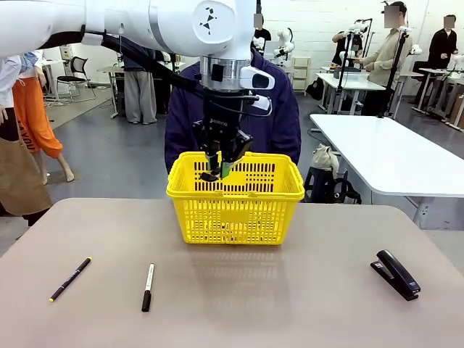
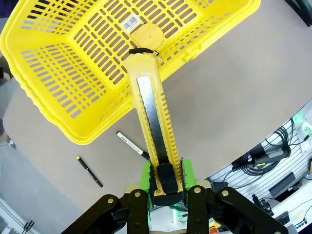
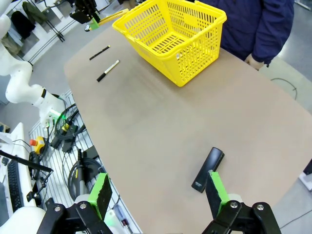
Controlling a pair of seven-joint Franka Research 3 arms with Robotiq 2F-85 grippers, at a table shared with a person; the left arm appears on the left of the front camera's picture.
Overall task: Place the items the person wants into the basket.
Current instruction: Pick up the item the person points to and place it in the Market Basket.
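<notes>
The brown table (image 1: 290, 290) carries everything. At its far side stands the person (image 1: 283, 123) in a dark navy jacket, just behind the yellow basket (image 1: 235, 210). The basket sits on the table near the far edge, about in the middle.

The left gripper (image 2: 165, 183) hangs above the table on the near side of the basket. Its green pads are clamped on the black end of the yellow knife (image 2: 148, 107), which points roughly level over the basket's near rim.

The right gripper (image 3: 158, 187) is above the right part of the table, with its jaws wide apart and nothing between them. Below it the black stapler (image 1: 396, 274) lies on the table, well apart from the basket.

On the left part of the table lie a white marker (image 1: 148, 287) and a thin black pen (image 1: 70, 279).
</notes>
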